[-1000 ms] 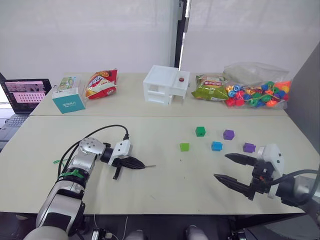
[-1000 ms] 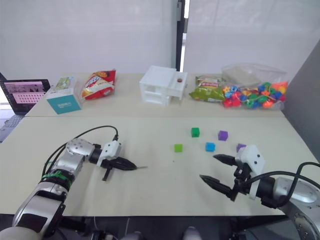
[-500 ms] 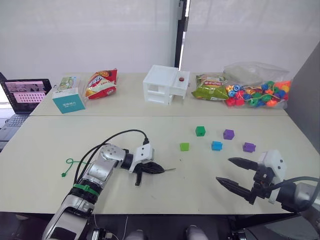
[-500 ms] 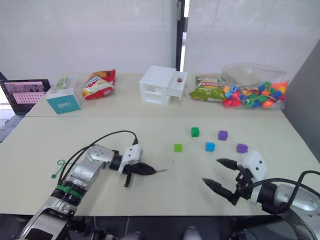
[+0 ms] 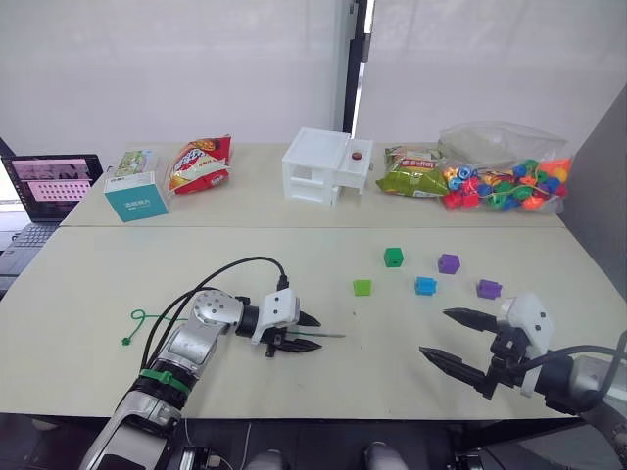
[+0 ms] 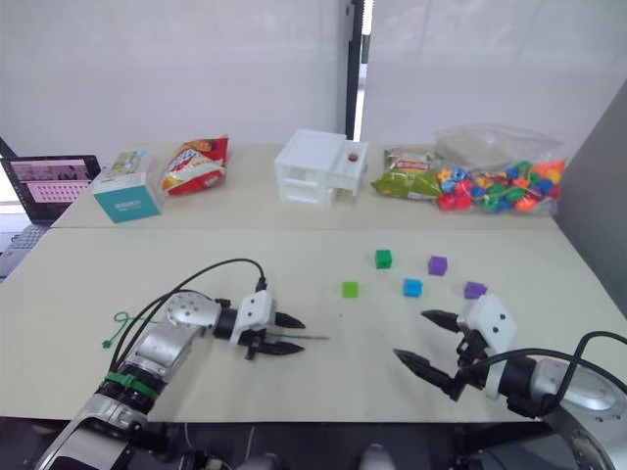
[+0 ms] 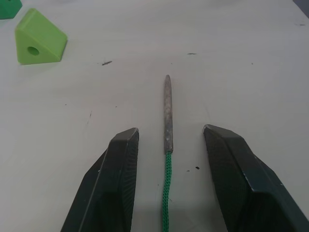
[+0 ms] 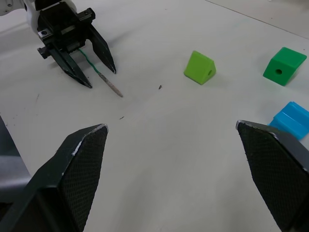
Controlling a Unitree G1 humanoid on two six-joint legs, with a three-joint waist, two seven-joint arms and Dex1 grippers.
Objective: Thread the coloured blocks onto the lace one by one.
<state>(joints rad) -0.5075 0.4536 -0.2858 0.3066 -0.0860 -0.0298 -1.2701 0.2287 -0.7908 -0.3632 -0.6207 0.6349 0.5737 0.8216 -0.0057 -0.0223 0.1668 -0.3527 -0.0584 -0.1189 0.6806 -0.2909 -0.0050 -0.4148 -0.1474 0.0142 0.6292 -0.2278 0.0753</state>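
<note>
Lace (image 7: 167, 145) tip lying flat on the table (image 5: 294, 392), between the spread fingers of the left gripper (image 5: 312, 332).

Green braided cord ends in a stiff grey, pointed metallic tip; neither black finger (image 7: 111, 188) touches it, and the cord's far end curls near the table's left edge (image 5: 137, 323). Light green block (image 5: 361, 287) sits just ahead of the tip, its hole facing the left wrist camera. Beyond it lie the dark green block (image 5: 393, 257), blue block (image 5: 424, 285) and two purple blocks (image 5: 448, 262) (image 5: 487, 288), all apart from one another. Right gripper (image 5: 456, 338) hovers near the table's front right, fingers wide apart and holding nothing. At the back stand a teal box (image 5: 133, 196), a red snack bag (image 5: 200, 164), a green snack bag (image 5: 411, 176) and a bag of mixed beads (image 5: 505, 186); their print is too small to read.
</note>
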